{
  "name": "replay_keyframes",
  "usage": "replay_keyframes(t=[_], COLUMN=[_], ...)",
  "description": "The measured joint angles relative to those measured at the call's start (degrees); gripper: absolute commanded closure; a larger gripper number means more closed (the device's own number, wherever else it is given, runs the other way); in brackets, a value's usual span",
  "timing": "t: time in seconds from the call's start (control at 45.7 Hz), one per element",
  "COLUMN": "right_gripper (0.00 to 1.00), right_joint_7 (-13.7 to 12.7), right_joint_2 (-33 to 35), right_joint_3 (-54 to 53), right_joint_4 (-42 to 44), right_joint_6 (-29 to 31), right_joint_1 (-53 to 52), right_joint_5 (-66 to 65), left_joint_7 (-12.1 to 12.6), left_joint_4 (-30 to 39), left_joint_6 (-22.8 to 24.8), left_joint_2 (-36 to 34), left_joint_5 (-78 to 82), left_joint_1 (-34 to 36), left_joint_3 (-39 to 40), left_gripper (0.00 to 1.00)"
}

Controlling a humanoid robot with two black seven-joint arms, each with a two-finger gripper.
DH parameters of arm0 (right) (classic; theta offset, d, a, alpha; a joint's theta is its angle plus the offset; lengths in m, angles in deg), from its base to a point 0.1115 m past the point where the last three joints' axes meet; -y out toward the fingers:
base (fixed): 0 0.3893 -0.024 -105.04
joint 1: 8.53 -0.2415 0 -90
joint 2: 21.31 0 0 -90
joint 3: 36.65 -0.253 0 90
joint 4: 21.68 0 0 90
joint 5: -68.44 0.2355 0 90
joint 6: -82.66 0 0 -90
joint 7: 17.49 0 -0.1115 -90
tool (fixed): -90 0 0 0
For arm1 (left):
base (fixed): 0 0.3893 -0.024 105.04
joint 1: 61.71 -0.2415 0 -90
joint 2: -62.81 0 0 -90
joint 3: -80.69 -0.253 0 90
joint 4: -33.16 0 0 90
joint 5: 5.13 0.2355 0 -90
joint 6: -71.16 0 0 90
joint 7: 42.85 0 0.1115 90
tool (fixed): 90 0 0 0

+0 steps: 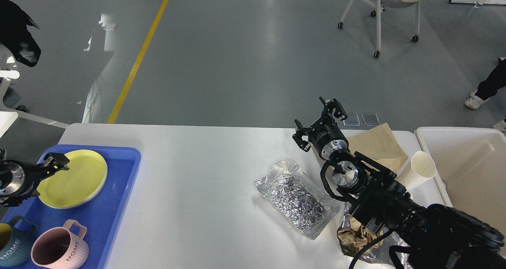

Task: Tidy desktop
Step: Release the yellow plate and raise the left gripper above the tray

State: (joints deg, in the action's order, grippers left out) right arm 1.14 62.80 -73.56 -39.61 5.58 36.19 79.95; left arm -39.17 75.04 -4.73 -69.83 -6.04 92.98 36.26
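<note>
1. Below your 2 grippers you see the desktop [205, 182] spreading wide.
2. Your right gripper [319, 123] hangs over its far edge, fingers apart.
3. Your left gripper [55, 161] hovers over the yellow plate [75, 182], fingers apart, empty.
</note>
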Motion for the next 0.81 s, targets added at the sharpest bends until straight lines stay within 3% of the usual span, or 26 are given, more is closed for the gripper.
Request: replay_keyframes(t=[0.284,0.394,0.547,0.569,0.7,0.809], right_gripper=[0.00,0.00,0.00,0.00,0.00,0.00], right_joint_7=[0.00,0.00,0.00,0.00,0.00,0.00], right_joint_2=[0.00,0.00,0.07,0.08,0.09,0.09], right_joint_3=[0.07,0.08,0.08,0.08,0.07,0.07], right_joint_4=[0.00,0.00,0.00,0.00,0.00,0.00], right_joint_6=[0.00,0.00,0.01,0.01,0.01,0.01], right_joint_1=[0.00,0.00,0.00,0.00,0.00,0.00], right_joint_5=[0.00,0.00,0.00,0.00,0.00,0.01], left_joint_7=[-0.50,-0.58,-0.58,-0.60,-0.75,-0.82], left_joint_4=[0.12,0.12,-0.25,-0.75,-3.41,-6.55], left_joint_6=[2.22,2.30,2.30,2.24,2.14,2.13], left_joint_2=[-3.75,-4.03,-3.70,-3.55,-2.27,3.13], left_joint_5=[-0.04,-0.97,-3.36,-4.49,-7.37,-7.80], left_joint_1=[0.26,-0.16,-6.13,-8.49,-16.66,-23.12], left_joint_3=[1.67,7.02,23.73,30.37,51.99,72.19], left_gripper=[0.03,0.04,0.03,0.03,0.03,0.03])
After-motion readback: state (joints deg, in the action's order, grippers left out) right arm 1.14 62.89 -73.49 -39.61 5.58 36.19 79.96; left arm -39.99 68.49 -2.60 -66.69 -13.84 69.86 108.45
